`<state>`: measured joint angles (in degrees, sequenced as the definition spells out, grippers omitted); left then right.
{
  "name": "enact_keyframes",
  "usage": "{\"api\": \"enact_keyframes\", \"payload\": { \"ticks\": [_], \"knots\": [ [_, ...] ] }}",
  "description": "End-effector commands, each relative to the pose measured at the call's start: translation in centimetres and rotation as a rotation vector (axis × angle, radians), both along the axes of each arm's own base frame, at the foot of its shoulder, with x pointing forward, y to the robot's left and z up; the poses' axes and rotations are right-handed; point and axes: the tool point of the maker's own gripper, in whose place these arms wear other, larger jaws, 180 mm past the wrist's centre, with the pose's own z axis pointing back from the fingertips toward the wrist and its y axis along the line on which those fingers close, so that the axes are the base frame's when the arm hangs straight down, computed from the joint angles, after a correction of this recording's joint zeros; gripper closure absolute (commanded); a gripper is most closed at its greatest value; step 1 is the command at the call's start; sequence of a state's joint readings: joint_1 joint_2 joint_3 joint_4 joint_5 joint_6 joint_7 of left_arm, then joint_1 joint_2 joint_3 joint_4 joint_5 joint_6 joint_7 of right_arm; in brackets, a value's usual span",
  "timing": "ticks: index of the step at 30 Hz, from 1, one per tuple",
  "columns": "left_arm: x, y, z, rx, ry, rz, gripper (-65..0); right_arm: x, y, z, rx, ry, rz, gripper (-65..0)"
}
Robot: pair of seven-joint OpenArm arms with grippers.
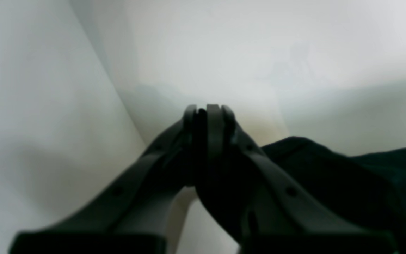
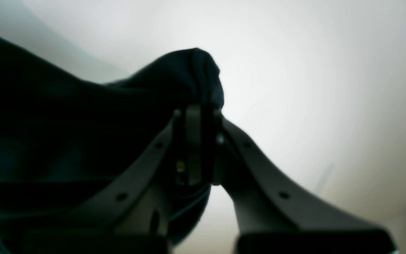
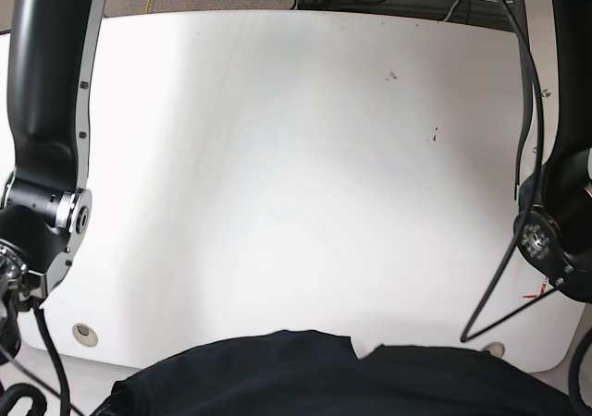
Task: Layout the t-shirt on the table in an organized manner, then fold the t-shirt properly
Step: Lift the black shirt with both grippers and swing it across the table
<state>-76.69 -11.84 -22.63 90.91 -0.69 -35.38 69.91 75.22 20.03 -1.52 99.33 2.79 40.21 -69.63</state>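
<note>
We see the dark t-shirt (image 3: pixel 324 379) held up in the air by both grippers at the near side of the white table (image 3: pixel 296 157), covering only the bottom strip in the base view. The tabletop lies bare up to its curved far edge, with a round grommet hole (image 3: pixel 84 333) near the front corner. The right gripper (image 2: pixel 203 109) pinches a raised fold of the t-shirt (image 2: pixel 83 123). The left gripper (image 1: pixel 208 109) is pressed together on dark cloth, the t-shirt (image 1: pixel 347 176) trailing beside it.
</note>
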Motion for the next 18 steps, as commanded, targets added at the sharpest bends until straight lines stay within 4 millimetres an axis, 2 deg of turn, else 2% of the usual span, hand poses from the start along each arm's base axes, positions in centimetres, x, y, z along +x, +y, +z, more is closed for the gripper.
{"api": "enact_keyframes", "payload": {
  "ticks": [1,6,9,10,11,14,18],
  "knots": [
    [-0.4,0.1,-0.3,-0.001,-0.024,-0.001,-0.3,-0.5,-0.2,-0.6,-0.010,-0.012,-0.010,-0.5],
    [0.1,0.8,-5.3,-0.021,0.057,0.018,-0.3,-0.5,-1.4,-6.9,-0.015,0.081,-0.036,-0.3],
    [0.0,1.0,-8.7,-0.011,0.117,0.035,-0.3,-0.9,-1.9,-11.5,-0.003,0.153,-0.045,-0.3],
    [0.0,1.1,-10.4,-0.005,0.149,0.040,-0.3,-1.1,-2.2,-13.6,0.001,0.190,-0.050,-0.3],
    [-0.1,1.2,-11.2,0.003,0.165,0.042,-0.3,-1.3,-2.3,-14.8,0.004,0.210,-0.053,-0.3],
    [-0.9,1.7,-15.2,0.026,0.238,0.056,-0.3,-2.3,-2.9,-20.3,0.019,0.314,-0.065,-0.3],
    [-2.2,2.5,-20.0,0.038,0.332,0.078,-0.3,-3.7,-2.5,-26.4,0.063,0.430,-0.050,-0.3]
  ]
}}
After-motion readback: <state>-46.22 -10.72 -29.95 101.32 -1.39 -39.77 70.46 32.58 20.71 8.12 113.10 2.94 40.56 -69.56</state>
